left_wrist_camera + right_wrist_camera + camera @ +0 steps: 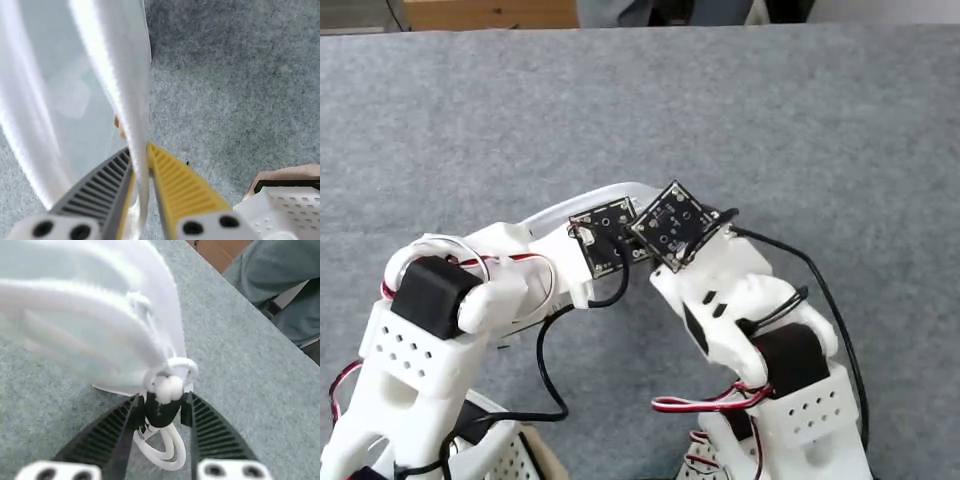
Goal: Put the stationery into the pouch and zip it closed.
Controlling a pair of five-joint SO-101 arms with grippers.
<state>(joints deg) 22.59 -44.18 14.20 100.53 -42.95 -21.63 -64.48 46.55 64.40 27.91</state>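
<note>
Grey felt-like cloth covers the table (820,120) where the two white arms meet nose to nose near the middle, the left arm (470,300) and the right arm (760,330) angled in toward each other. A curved strip of the translucent pouch (620,190) shows just beyond their wrist cameras.

Seen from the left wrist, the left gripper (140,150) is clamped on the pouch (75,90). Its grey finger and yellow finger (175,175) press from either side on the white zip band, which runs up and away between them.

Seen from the right wrist, the right gripper (164,402) is closed on the black zipper pull (161,412) at the pouch's end. Both dark fingers touch the pull, and a white cord loop (167,447) hangs from it toward the wrist. The pouch (85,325) spreads out beyond the fingertips — pale and see-through, with one edge against the cloth.

Whether the zip is open or closed cannot be told, and what lies inside the pouch is too blurred to make out.
</note>
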